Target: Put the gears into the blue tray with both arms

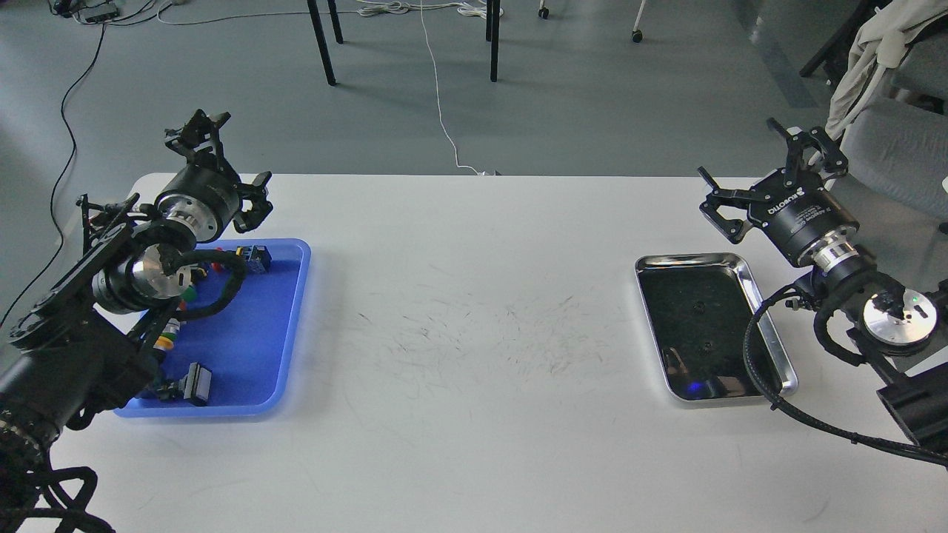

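Two tiny dark round gears (696, 305) (709, 345) lie apart on the dark bottom of the steel tray (689, 258) at the table's right. The blue tray (259, 333) sits at the table's left, and my left arm hides part of it. My left gripper (243, 148) hovers open above the blue tray's far edge, holding nothing. At the far right, my right gripper (739, 148) is raised beyond the steel tray's far right corner. It is also open, with nothing between its fingers.
Several push-button switches with coloured caps (194, 383) lie in the blue tray. The white table's middle (474, 326) bears only scuff marks. Beyond the far edge are black furniture legs (322, 44), floor cables (441, 96) and a grey chair (900, 148) with cloth.
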You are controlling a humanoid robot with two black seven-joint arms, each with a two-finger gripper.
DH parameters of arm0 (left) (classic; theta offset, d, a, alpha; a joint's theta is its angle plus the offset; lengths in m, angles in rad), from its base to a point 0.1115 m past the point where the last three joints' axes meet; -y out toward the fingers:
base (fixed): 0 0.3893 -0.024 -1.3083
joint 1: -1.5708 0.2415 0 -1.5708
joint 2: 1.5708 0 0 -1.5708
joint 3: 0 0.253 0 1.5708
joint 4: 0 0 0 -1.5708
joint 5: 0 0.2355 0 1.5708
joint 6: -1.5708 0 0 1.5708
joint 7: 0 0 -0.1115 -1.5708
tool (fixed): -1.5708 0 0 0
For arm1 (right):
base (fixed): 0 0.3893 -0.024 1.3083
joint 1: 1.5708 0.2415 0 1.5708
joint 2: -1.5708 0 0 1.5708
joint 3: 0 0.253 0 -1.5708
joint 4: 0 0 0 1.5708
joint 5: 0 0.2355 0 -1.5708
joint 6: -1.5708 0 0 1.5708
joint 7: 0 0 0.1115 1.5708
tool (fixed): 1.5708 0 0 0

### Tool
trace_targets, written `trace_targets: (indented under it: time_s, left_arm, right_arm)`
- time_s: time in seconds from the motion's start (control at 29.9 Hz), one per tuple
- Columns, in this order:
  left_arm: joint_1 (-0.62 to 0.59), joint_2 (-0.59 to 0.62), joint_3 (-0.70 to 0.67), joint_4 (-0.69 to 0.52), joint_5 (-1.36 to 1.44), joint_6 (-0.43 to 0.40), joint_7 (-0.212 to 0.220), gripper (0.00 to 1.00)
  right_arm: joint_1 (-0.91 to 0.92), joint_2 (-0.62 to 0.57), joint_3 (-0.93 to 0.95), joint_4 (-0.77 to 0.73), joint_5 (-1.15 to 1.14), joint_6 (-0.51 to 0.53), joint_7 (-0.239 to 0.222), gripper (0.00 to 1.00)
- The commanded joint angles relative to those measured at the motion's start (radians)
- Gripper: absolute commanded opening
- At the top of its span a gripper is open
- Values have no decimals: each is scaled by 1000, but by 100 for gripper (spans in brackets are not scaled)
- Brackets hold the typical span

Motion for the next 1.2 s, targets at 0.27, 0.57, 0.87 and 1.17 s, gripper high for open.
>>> trace_targets:
  time_s: [0.27,0.57,0.87,1.17]
  left_arm:
    - [-11,0,-1,2,-2,-6,0,98]
    - [-31,-10,0,12,-5,-3,-45,98]
    - [-48,-9,0,3,-2,13,-34,98]
    - [-46,3,17,0,0,7,-17,98]
  right_arm:
    - [-4,15,6,-6,-2,0,0,99]
    - [-4,8,-12,-2,-3,6,0,99]
    - [-2,4,-17,-3,-6,6,0,99]
    - [5,0,-32,-20,-20,12,-3,99]
